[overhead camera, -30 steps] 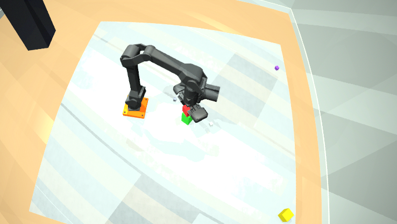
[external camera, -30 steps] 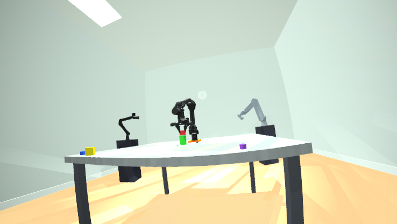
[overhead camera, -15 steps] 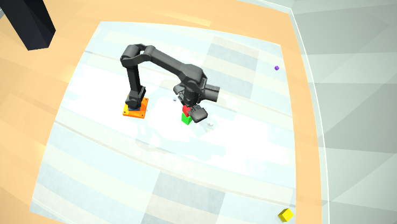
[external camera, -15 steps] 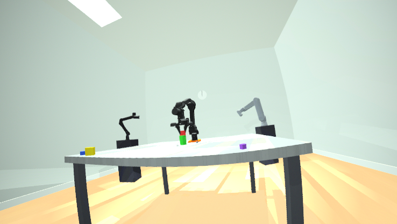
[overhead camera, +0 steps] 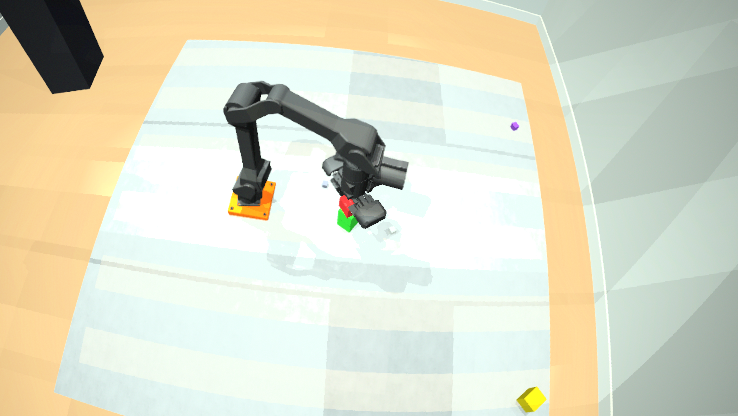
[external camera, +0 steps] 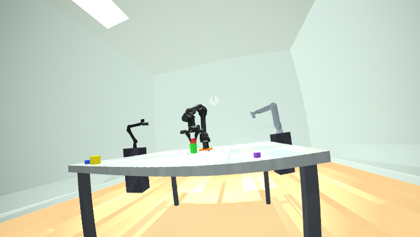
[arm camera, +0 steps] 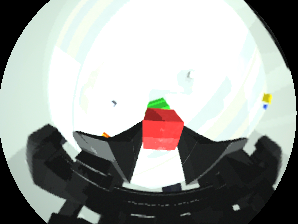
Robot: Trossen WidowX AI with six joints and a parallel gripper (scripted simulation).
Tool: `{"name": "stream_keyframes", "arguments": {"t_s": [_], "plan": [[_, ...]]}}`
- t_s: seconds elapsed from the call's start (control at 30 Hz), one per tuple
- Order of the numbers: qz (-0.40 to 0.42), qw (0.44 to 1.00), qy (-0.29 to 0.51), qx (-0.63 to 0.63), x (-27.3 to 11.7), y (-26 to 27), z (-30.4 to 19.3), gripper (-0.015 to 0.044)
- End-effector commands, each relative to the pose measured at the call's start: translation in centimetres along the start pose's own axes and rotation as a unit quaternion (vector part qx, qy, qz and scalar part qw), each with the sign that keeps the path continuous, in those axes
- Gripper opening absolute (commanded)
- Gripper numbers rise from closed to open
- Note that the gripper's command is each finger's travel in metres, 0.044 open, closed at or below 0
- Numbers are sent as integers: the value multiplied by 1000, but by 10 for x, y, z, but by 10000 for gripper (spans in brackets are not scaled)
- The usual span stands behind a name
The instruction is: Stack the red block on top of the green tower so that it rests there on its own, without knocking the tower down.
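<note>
1. The claw (arm camera: 161,152) is clamped on the red block (arm camera: 162,128), one dark finger against each side of it.
2. In the exterior view the red block (external camera: 193,140) sits directly above the green tower (external camera: 193,147), with its underside at the tower's top; from here I cannot tell whether the two touch.
3. In the wrist view only a sliver of the green tower (arm camera: 158,103) shows past the far top edge of the red block.
4. From above, the red block (overhead camera: 344,202) lies just beyond the green tower (overhead camera: 346,220), partly covered by the claw (overhead camera: 356,206).
5. The arm reaches from its orange base (overhead camera: 251,203) across the desk (external camera: 205,167) and bends down over the tower.
6. A yellow cube (overhead camera: 531,398) lies near a desk corner, well apart from the tower.
7. A purple cube (overhead camera: 514,126) lies far off on the other side.
8. A blue cube (external camera: 86,161) sits just beside the yellow cube (external camera: 95,159) in the exterior view.
</note>
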State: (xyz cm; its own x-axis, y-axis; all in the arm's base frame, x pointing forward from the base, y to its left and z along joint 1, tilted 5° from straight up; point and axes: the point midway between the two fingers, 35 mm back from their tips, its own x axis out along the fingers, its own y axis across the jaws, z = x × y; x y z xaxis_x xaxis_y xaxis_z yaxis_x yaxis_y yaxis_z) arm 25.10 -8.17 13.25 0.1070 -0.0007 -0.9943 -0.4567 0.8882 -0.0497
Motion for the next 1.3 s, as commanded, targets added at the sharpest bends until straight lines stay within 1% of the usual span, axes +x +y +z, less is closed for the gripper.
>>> {"name": "stream_keyframes", "arguments": {"t_s": [0.0, 0.53, 1.27], "plan": [[0, 1000, 0, 0, 0, 0, 0, 26], [0, 1000, 0, 0, 0, 0, 0, 440], [0, 1000, 0, 0, 0, 0, 0, 440]]}}
